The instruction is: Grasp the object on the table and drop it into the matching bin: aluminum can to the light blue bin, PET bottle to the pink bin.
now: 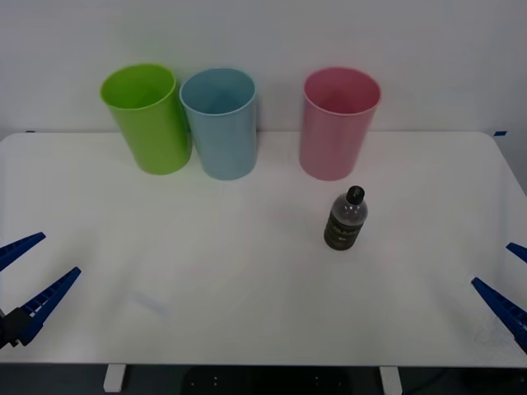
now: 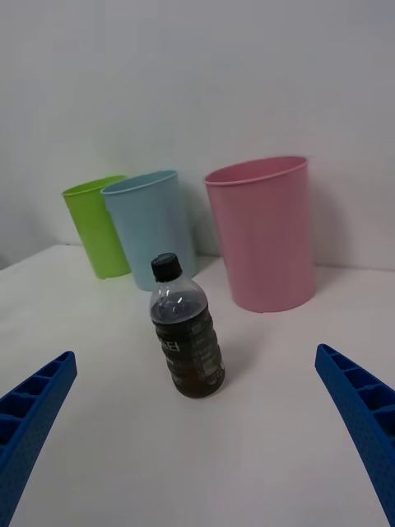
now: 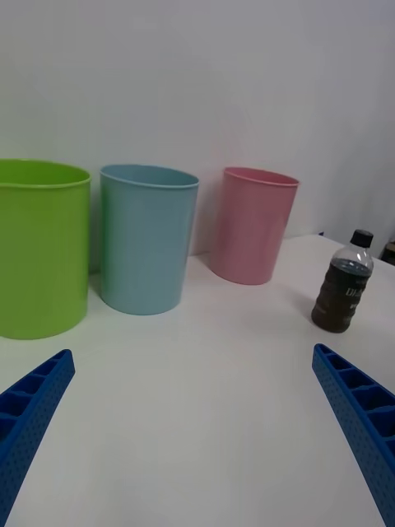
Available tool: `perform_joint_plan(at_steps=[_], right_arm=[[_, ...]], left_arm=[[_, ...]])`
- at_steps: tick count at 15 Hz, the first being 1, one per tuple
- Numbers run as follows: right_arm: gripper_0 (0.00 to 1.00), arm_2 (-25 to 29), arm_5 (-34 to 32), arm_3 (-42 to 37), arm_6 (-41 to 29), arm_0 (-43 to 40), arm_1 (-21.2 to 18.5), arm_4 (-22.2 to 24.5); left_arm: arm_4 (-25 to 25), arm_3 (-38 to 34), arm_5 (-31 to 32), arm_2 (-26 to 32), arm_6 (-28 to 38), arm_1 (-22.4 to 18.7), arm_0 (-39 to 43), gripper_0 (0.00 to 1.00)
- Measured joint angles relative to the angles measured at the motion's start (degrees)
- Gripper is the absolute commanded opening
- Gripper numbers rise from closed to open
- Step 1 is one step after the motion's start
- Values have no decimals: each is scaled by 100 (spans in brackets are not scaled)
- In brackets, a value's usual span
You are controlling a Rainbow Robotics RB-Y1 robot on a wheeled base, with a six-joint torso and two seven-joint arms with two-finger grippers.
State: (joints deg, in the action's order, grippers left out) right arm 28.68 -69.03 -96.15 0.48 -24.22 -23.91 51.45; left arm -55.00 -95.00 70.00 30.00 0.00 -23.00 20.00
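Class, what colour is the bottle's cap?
Black. The bottle cap shows best in the right wrist view.

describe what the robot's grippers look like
Both the left gripper and the right gripper have two bright blue fingers each. The fingers are long, tapering wedges with open ribbed cells along the outer side and a fine dotted texture on the flat faces. No cables or markings show.
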Motion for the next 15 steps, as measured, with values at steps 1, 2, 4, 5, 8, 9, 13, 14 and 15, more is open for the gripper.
perform_joint_plan(at_steps=[1,2,4,5,8,9,13,14,15], right_arm=[[100,-34,26,0,45,-31,-13,-9],[100,-81,59,0,97,-45,-16,-12],[100,-232,176,0,262,-55,-17,-12],[100,-309,280,0,473,-55,-17,-12],[100,-579,678,1,1159,-79,-17,-12],[100,-668,797,4,1295,-78,-17,-12],[100,-1132,1321,1,1451,-61,-17,-46],[100,-1230,1466,1,1481,-41,-17,-47],[100,-1326,1589,0,1510,-15,-17,-48]], left_arm=[[0,0,0,0,0,0,0,100],[0,0,0,0,0,0,0,100],[0,0,0,0,0,0,0,100],[0,0,0,0,0,0,0,100],[0,0,0,0,0,0,0,100],[0,0,0,0,0,0,0,100],[0,0,0,0,0,0,0,100],[0,0,0,0,0,0,0,100],[0,0,0,0,0,0,0,100]])
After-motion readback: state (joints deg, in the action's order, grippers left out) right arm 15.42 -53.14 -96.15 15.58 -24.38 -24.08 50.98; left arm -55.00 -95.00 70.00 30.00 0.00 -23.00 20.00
